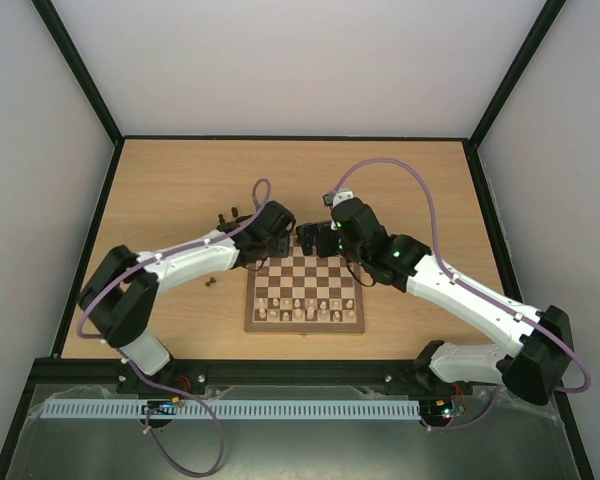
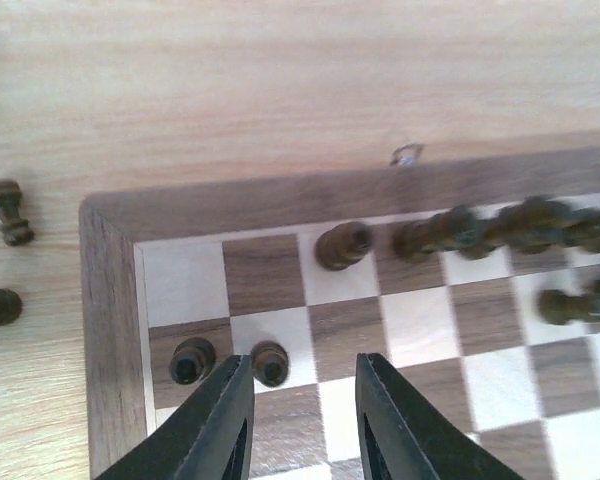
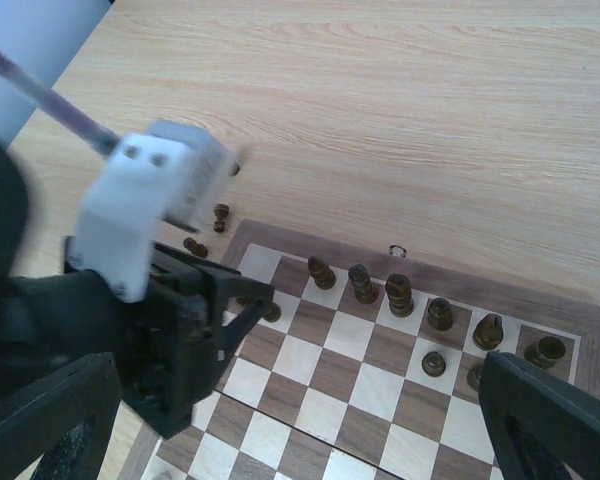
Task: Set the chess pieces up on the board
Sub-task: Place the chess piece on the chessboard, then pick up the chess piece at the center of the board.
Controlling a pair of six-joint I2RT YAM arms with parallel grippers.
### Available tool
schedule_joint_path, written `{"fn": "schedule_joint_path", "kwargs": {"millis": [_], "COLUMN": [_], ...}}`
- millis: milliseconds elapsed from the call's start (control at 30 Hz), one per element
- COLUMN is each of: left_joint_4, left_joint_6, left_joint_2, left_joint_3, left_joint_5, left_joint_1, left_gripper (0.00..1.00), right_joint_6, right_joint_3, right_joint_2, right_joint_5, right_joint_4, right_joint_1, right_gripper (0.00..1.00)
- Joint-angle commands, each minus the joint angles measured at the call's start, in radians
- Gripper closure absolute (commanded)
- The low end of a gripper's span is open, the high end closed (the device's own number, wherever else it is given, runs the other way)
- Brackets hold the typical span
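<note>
**Left arm.** The left gripper (image 2: pixel 305 365), jaws parted and pinching nothing, hovers over the far-left corner of the board (image 2: pixel 110 330). There two dark pawns (image 2: pixel 270 363) stand side by side one rank in from the far edge, the inner one at the edge of the gap between the jaws. **Other pieces.** Back-rank dark pieces (image 2: pixel 343 245) line the board's far edge, stray dark pieces (image 2: pixel 8 210) rest on the tabletop (image 2: pixel 280 90) just off its left side, and pale pieces (image 1: pixel 305 310) occupy its near ranks. **Right arm.** The right gripper (image 3: pixel 298 365), spread wide and empty, hangs over the board's far half.
</note>
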Motion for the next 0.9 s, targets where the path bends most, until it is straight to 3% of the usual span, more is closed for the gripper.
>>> {"fn": "schedule_joint_path", "kwargs": {"millis": [0, 133, 267, 400, 533, 733, 867], "left_joint_4": [-0.046, -0.107, -0.109, -0.068, -0.019, 0.045, 0.090], "left_joint_6": [-0.004, -0.002, 0.004, 0.007, 0.006, 0.009, 0.012], "left_joint_2": [-0.136, -0.240, -0.298, -0.318, -0.280, -0.165, -0.111], "left_joint_3": [0.029, 0.026, -0.053, -0.157, -0.201, -0.211, -0.208], "left_joint_5": [-0.022, -0.104, -0.086, -0.064, -0.063, -0.049, -0.042], "left_joint_1": [-0.016, 0.003, 0.110, 0.208, 0.251, 0.266, 0.267], "left_gripper": [0.68, 0.55, 0.45, 0.28, 0.20, 0.23, 0.37], "right_joint_6": [0.007, 0.007, 0.007, 0.007, 0.007, 0.004, 0.004], "right_joint_3": [-0.013, -0.014, -0.014, -0.014, -0.011, -0.011, -0.012], "right_joint_2": [0.008, 0.010, 0.014, 0.019, 0.026, 0.030, 0.032], "right_joint_5": [0.000, -0.002, -0.011, -0.020, -0.029, -0.033, -0.036], "right_joint_4": [0.004, 0.005, 0.009, 0.011, 0.012, 0.012, 0.012], "right_joint_1": [0.000, 0.000, 0.001, 0.001, 0.001, 0.000, 0.001], "right_gripper": [0.01, 0.01, 0.01, 0.01, 0.01, 0.01, 0.01]}}
